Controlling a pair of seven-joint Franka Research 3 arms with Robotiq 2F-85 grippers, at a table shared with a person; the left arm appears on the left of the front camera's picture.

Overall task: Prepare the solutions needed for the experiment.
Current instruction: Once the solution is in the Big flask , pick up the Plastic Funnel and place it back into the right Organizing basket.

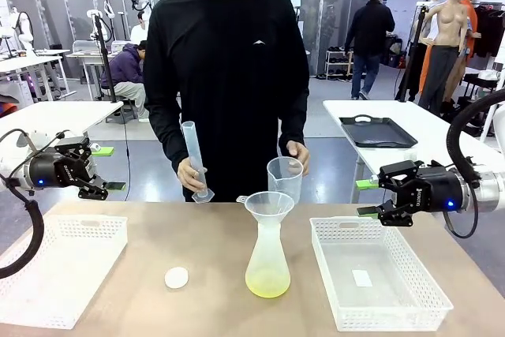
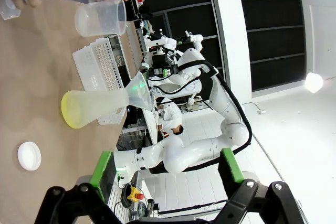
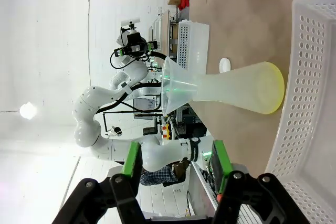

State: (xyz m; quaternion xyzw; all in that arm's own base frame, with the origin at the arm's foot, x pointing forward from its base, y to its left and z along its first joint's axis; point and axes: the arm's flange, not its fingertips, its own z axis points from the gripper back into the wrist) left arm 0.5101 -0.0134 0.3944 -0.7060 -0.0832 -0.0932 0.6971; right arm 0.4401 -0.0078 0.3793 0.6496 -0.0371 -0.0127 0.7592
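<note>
Standing at the middle of the table (image 1: 197, 242), the flask (image 1: 267, 254) carried a wide funnel (image 1: 269, 207) in its narrow neck, and the solutions (image 1: 267, 283) lay as a shallow yellow-green layer at its bottom. One of the person's hands (image 1: 192, 173) gripped a tall measuring cylinder (image 1: 192, 151) near its base, and the other hand (image 1: 298, 155) held a clear beaker (image 1: 285, 175) just above and behind the funnel. The likeliest trouble looked to be the funnel. It seemed loose and top-heavy, so a knock from the beaker or a fast pour could have tipped it, toppled the flask or spilled liquid over the table. The left gripper (image 1: 110, 168) hung off the table's left side, jaws spread wide and empty. The right gripper (image 1: 365, 198) hovered by the right basket (image 1: 394, 323), jaws partly parted with nothing between them. Either arm reaching across the middle during a pour could have struck the flask or a hand. The small white disc (image 1: 176, 277) lay near the flask and could have been swept off. No writing could be read: the print on the gripper bodies and the small white mark on the person's black shirt were too small.
</note>
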